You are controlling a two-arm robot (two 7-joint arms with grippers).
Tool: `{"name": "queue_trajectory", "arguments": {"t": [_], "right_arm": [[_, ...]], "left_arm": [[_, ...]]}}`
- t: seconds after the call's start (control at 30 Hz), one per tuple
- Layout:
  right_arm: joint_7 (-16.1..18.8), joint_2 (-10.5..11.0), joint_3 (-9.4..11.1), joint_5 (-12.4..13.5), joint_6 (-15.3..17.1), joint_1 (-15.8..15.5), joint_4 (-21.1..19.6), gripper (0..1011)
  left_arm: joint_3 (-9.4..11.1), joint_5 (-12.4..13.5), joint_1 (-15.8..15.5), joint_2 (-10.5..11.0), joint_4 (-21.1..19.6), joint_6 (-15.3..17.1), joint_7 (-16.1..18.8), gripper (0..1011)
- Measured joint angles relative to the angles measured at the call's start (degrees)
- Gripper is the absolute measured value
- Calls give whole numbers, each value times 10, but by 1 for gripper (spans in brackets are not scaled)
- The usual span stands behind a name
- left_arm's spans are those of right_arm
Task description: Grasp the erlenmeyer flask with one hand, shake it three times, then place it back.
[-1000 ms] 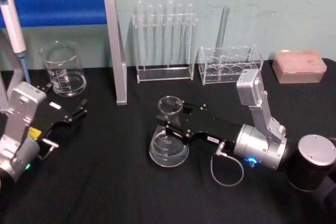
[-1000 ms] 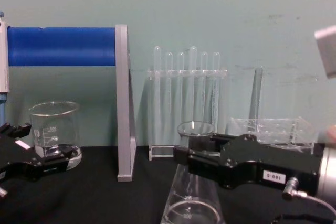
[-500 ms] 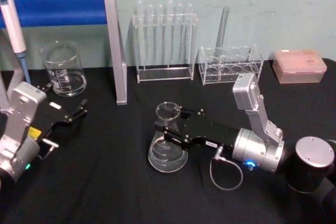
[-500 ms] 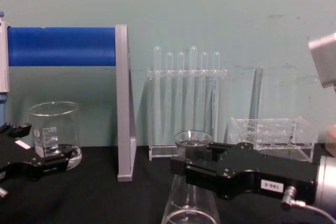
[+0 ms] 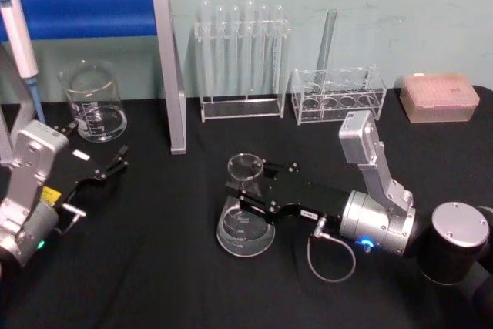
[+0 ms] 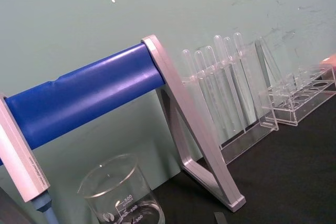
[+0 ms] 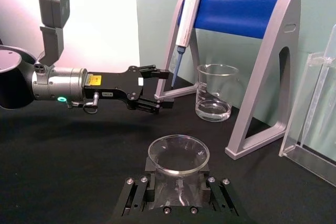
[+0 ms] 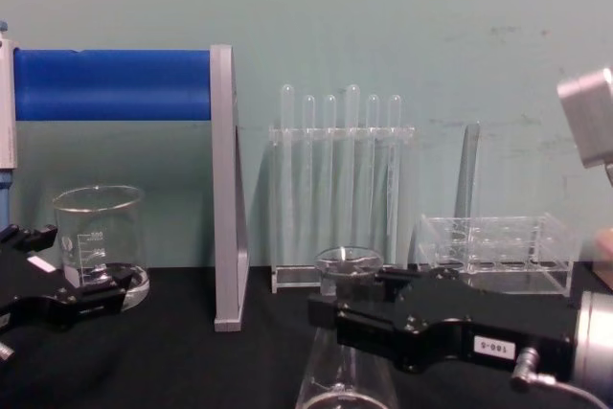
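**A:** Where do we have the erlenmeyer flask (image 5: 245,230) now?

**B:** Upright near the middle of the black desk (image 5: 154,283). Our right gripper (image 5: 243,190) reaches in from the right and is clamped on its neck just under the flared rim. The wide base sits low at the desk, but we cannot tell whether it touches.

**A:** And our left gripper (image 5: 119,158)?

**B:** Idle at the left side, well above the desk. Its fingers are parted and hold nothing, and it is well apart from the flask.

**A:** What stands around the flask?

**B:** Behind it and to the left we see the grey leg (image 5: 171,75) of the pipette stand, with its blue bar (image 5: 85,11) running left. A pipette (image 5: 17,32) hangs at the far end. A glass beaker (image 5: 94,102) stands under that bar, near our left gripper.

**A:** And straight behind?

**B:** A clear rack of test tubes (image 5: 240,59) stands by the wall. To its right is a lower rack (image 5: 337,96) holding one tall tube (image 5: 327,36), then a pink tip box (image 5: 439,96).

**A:** Is anything touching the flask?

**B:** Only our right gripper. The stand leg and both racks are well apart from it.
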Motion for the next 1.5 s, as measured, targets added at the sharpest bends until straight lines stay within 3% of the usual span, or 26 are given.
{"name": "queue_trajectory", "arguments": {"t": [1.5], "right_arm": [[-2,0,-6,-1,12,3,3,449]], "left_arm": [[0,0,0,0,0,0,0,1001]]}}
